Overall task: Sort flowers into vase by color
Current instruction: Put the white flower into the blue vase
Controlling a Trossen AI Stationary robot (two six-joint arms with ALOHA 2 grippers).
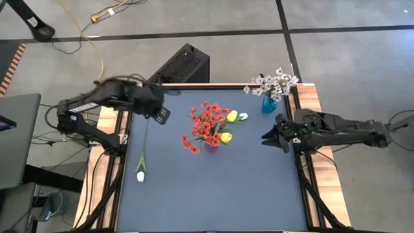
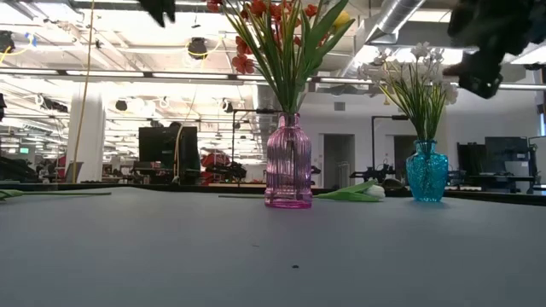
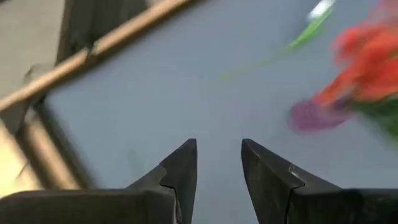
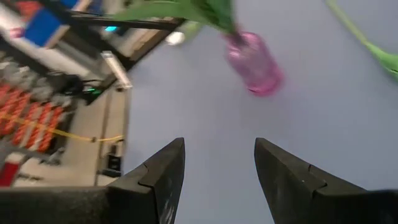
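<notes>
We find a loose tulip (image 1: 141, 173) lying on the table (image 1: 213, 194) below the left gripper (image 1: 163, 115). Bottle vase (image 1: 211, 147) between both grippers; second vase (image 1: 269, 104) just behind right gripper (image 1: 270, 137).

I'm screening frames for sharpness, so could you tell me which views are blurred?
Left wrist view: pink vase and red flowers are smeared, while the left claw is crisp. Right wrist view: mildly blurred. High view: sharp. Low view: sharp, blue vase backlit by ceiling lights.
</notes>
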